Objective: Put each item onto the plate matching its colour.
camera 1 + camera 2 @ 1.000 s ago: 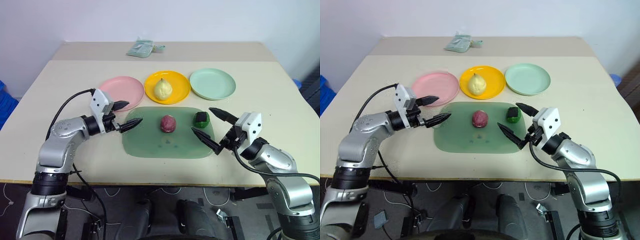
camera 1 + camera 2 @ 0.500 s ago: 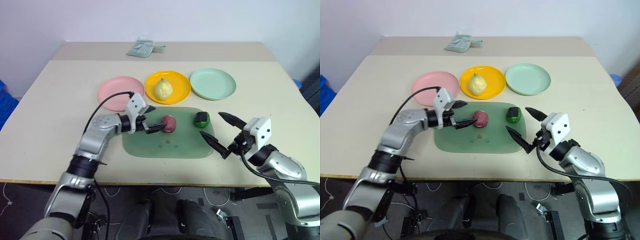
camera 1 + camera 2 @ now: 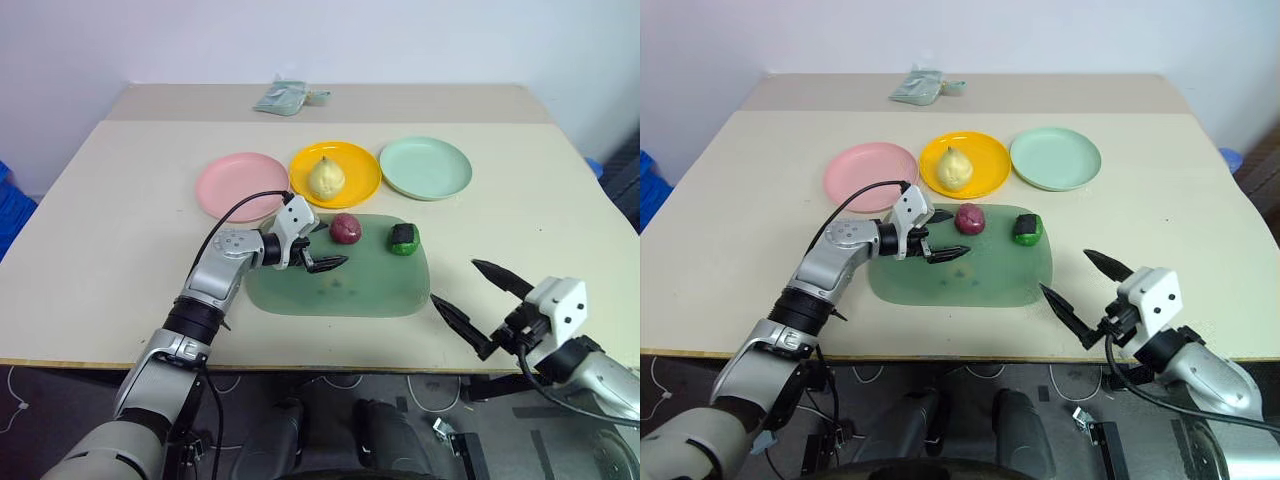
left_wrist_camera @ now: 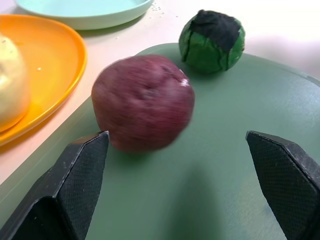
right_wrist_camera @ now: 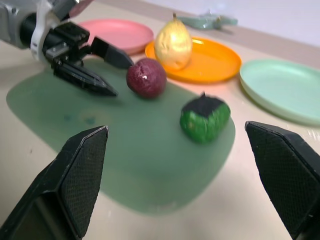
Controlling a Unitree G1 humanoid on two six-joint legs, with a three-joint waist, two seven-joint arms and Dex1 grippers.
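Left eye view: the left gripper (image 3: pixel 322 245) is spread wide and holds nothing, its two black fingers lying over the translucent green mat (image 3: pixel 340 290). One fingertip is just beside the dark red-purple ball (image 3: pixel 345 228), the other points over bare mat; whether it touches the ball cannot be told. The right gripper (image 3: pixel 475 300) is also fully spread and empty, hanging near the table's (image 3: pixel 120 220) front edge, off the mat's front right corner and well apart from every item.

The ball sits near the mat's far edge, the green lump with a black band (image 3: pixel 404 238) beside it near the mat's far right corner. The pale yellow pear (image 3: pixel 325 178) stands on the yellow plate (image 3: pixel 362 177), between the pink plate (image 3: pixel 232 183) and the mint green plate (image 3: pixel 425 167), both bare. The table's left and right sides are open. A pale green bag (image 3: pixel 283 97) lies at the far edge.

The left forearm reaches in over the mat's left edge, roughly level
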